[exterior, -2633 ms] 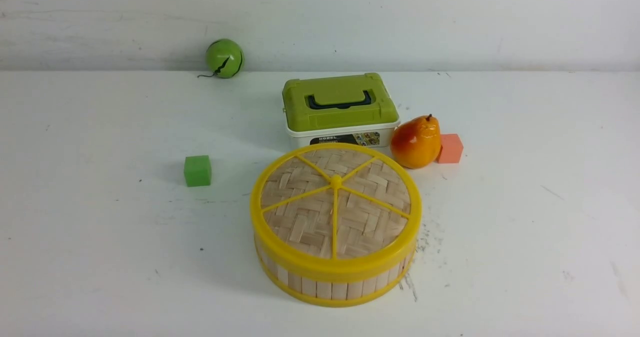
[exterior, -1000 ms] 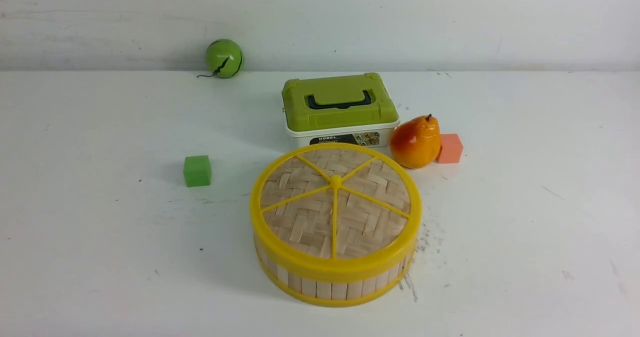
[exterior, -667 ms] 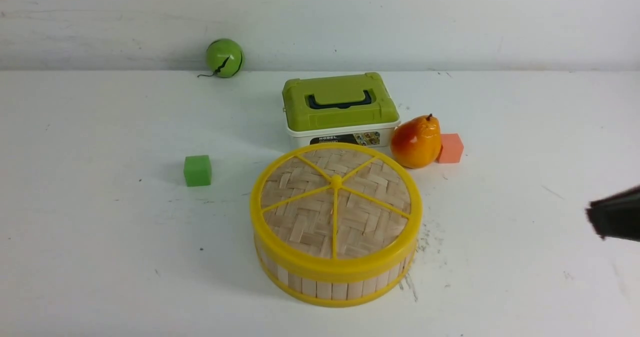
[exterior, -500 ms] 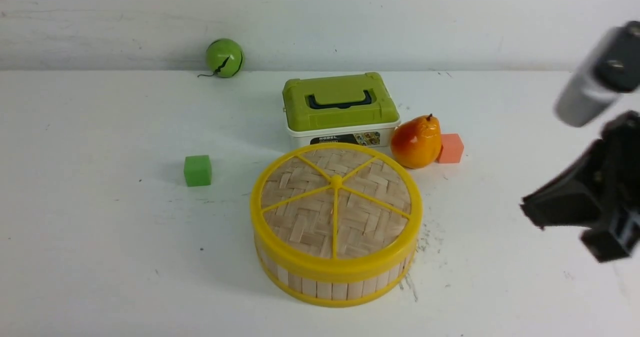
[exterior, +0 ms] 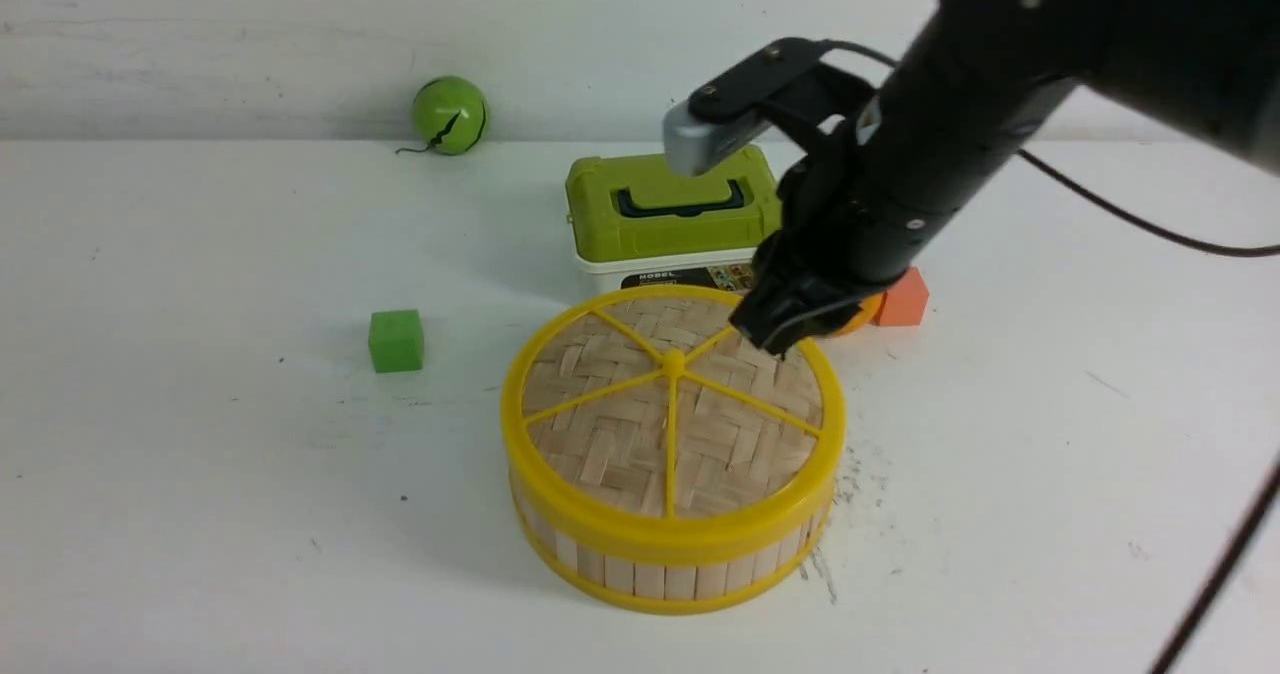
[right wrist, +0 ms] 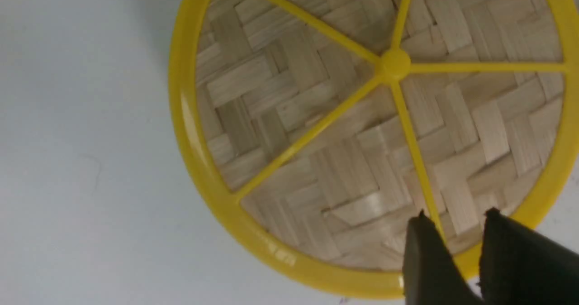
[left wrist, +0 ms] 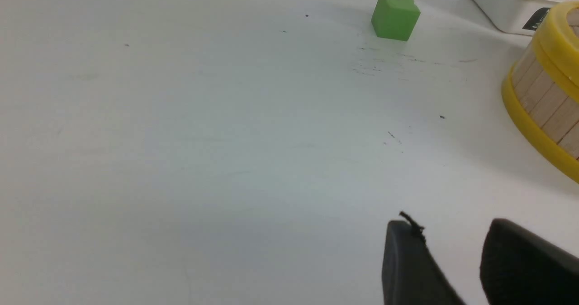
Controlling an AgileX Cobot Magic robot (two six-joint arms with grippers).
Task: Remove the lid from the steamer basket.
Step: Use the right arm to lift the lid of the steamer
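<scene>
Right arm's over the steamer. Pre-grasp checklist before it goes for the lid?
1. lid seated flat on steamer basket: ok.
2. right gripper over the lid: ok, above its far right part.
3. Right jaws parted, nothing held: ok.
4. Gripper centred on knob: not ok, it sits off toward the lid's edge.
5. Clearance to pear behind the arm: cannot tell, mostly hidden.
6. left gripper apart from the basket: ok.

The desk holds one steamer basket, one lid, one green-lidded box, one green ball and two cubes: a green cube and an orange cube.
</scene>
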